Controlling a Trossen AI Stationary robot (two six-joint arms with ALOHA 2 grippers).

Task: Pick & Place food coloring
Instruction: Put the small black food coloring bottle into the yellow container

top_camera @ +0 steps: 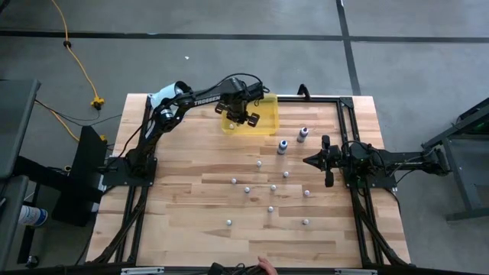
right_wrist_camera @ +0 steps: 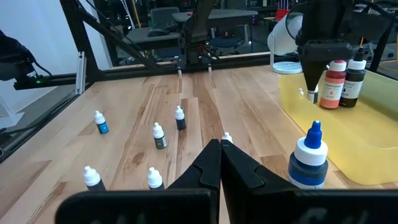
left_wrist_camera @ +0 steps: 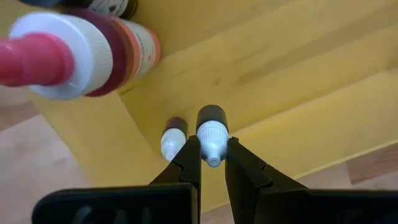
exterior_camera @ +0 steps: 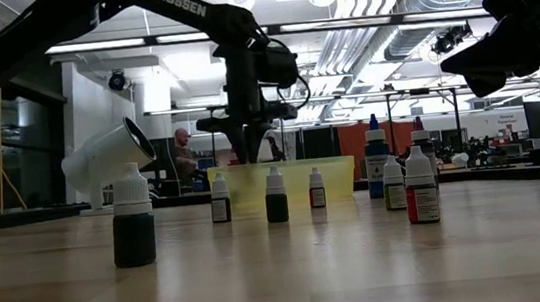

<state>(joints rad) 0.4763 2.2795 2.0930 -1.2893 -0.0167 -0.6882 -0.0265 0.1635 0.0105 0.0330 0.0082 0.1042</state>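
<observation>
My left gripper (top_camera: 238,117) hangs over the translucent yellow tray (top_camera: 267,122), shut on a tiny dark-bodied dropper bottle (left_wrist_camera: 211,118). A second tiny bottle (left_wrist_camera: 173,138) stands beside it in the tray. Two taller bottles, one red (right_wrist_camera: 334,84) and one dark (right_wrist_camera: 355,76), stand in the tray too. Several small food coloring bottles stand on their bases across the table's middle (top_camera: 260,191). Two taller blue ones (top_camera: 282,146) (top_camera: 303,134) stand near the tray. My right gripper (top_camera: 307,160) waits shut at the table's right, touching nothing. My left gripper pinches the tiny bottle by its white cap (left_wrist_camera: 213,144) between the two fingers (left_wrist_camera: 189,158), coming from above and pointing down. The bottle is upright below the fingers, inside the tray. Whether its base rests on the tray floor cannot be told.
A big white cylinder (exterior_camera: 108,155) lies by the tray on the table's far left. A black frame runs along the table's far and side edges (top_camera: 348,103). A person's hand (top_camera: 266,265) shows at the near edge. Bare wood lies along the near left (top_camera: 176,229).
</observation>
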